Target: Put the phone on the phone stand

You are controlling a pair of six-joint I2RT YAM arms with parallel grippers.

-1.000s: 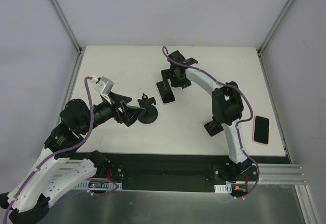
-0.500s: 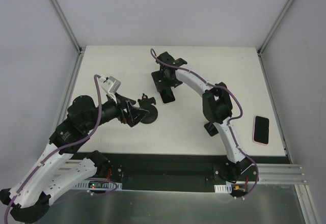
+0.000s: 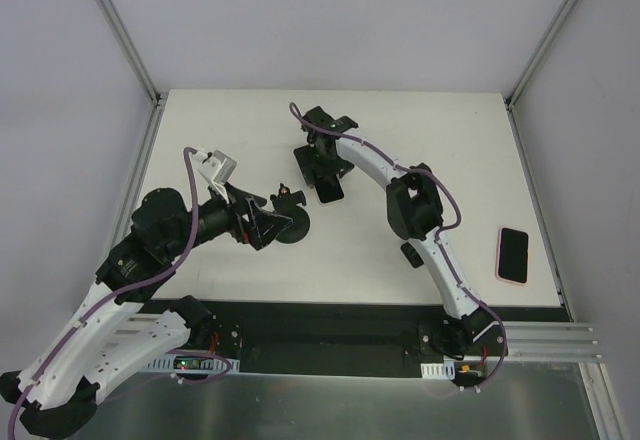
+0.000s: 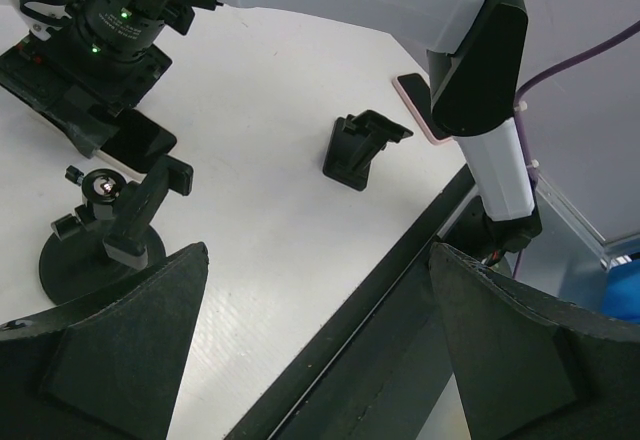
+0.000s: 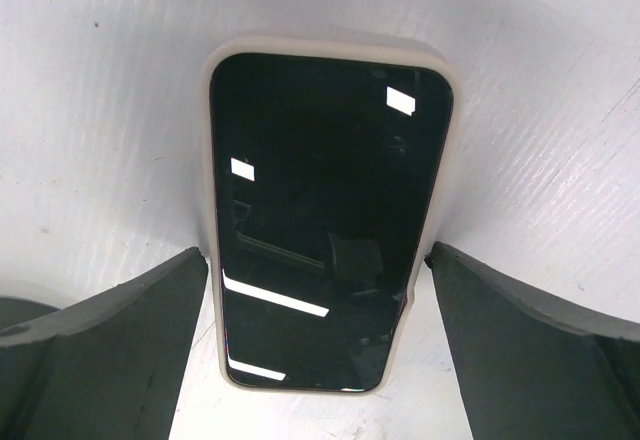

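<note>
A phone (image 5: 325, 220) with a dark screen and cream case lies flat on the white table, also seen in the top view (image 3: 331, 190) and the left wrist view (image 4: 140, 141). My right gripper (image 5: 315, 260) is open just above it, one finger on each long side, not touching. The black phone stand (image 3: 292, 226) with a round base stands near the phone; in the left wrist view (image 4: 112, 222) it is at the left. My left gripper (image 3: 262, 223) is open and empty, high above the table, left of the stand in the top view.
A second phone in a pink case (image 3: 513, 254) lies near the table's right edge. A small black folding stand (image 3: 410, 252) sits by the right arm, also in the left wrist view (image 4: 360, 146). The table's black front rail (image 3: 320, 320) runs along the near edge.
My right gripper has moved left and now hangs over the cream-cased phone. My left arm has shifted a little forward, then held still.
</note>
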